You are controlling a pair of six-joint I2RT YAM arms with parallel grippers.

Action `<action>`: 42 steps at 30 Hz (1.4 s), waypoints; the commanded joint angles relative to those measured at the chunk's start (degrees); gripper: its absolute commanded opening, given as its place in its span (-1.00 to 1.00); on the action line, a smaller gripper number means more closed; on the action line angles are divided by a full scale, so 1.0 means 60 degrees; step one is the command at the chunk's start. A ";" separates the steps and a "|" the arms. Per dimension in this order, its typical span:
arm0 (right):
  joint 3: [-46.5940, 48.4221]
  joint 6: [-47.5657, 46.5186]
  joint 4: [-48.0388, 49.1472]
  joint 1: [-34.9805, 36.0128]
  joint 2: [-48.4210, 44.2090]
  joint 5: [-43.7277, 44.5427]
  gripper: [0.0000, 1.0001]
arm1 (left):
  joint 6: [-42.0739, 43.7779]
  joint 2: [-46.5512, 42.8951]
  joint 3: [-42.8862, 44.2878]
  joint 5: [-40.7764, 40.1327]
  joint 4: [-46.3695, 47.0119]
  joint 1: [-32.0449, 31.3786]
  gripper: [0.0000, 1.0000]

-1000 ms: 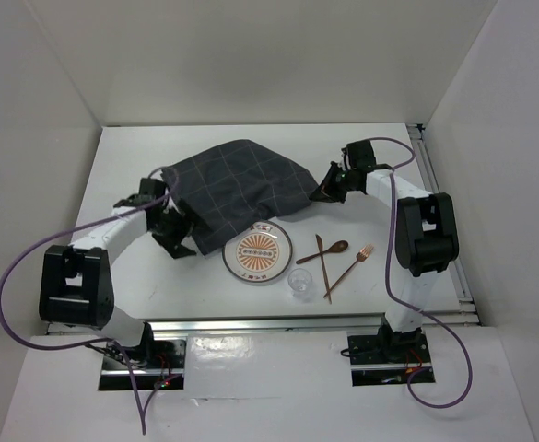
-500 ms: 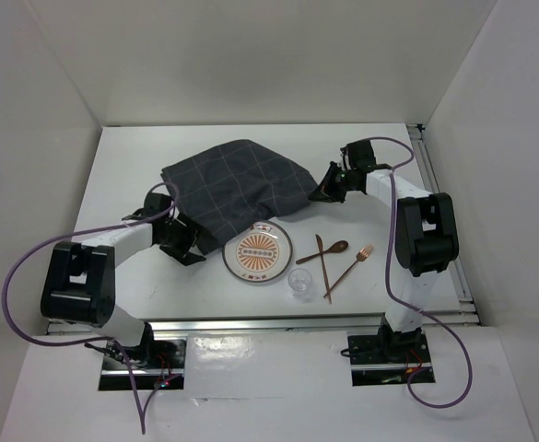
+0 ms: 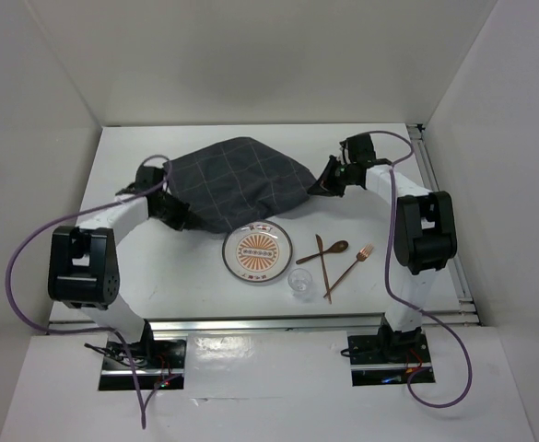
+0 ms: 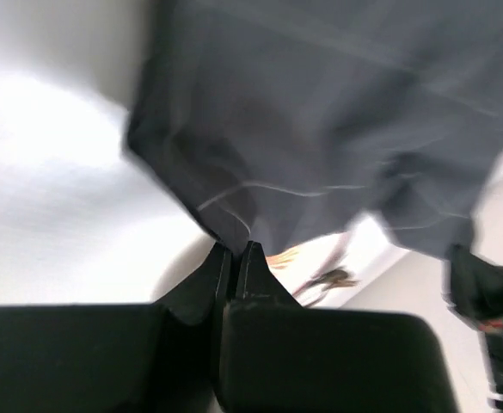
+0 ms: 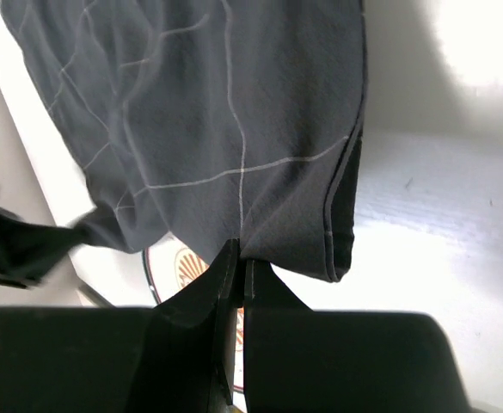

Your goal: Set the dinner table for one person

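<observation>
Pinching opposite ends of the dark grey checked cloth (image 3: 237, 184), the two arms hold it over the far middle of the white dinner table (image 3: 140, 272), which fills the floor of the walled work cell and has a metal rail along its right edge. The left jaws are closed tight on a left corner of the cloth; the left wrist view is blurred, but it shows that corner (image 4: 234, 215) caught between them. The right jaws are likewise clamped on the cloth's right edge (image 5: 260, 232), and the fabric hangs away from them in loose folds. The cloth's near edge reaches the far rim of a round plate with an orange pattern (image 3: 257, 252). Just beside the plate, toward the arm bases, stands a small clear cup (image 3: 299, 283). Right of the plate lie a knife (image 3: 318, 241) and a wooden spoon (image 3: 335, 247), crossing each other, with a fork (image 3: 352, 265) close on their right, tines pointing away.
</observation>
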 commanded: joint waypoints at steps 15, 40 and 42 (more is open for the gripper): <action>0.3198 -0.0986 -0.1070 -0.0821 -0.0937 -0.0674 -1.00 | 0.3529 0.0306 0.7228 0.2532 -0.2197 0.2174 -1.00; 0.5786 -0.1924 -0.2507 -0.1305 -0.3285 0.0116 -1.00 | 0.3369 -0.0548 0.8675 0.4481 -0.1304 0.3245 -1.00; 0.6183 -0.1924 -0.2097 -0.1306 -0.2392 0.0116 -1.00 | 0.3151 0.0242 0.9201 0.4585 -0.0938 0.3245 -1.00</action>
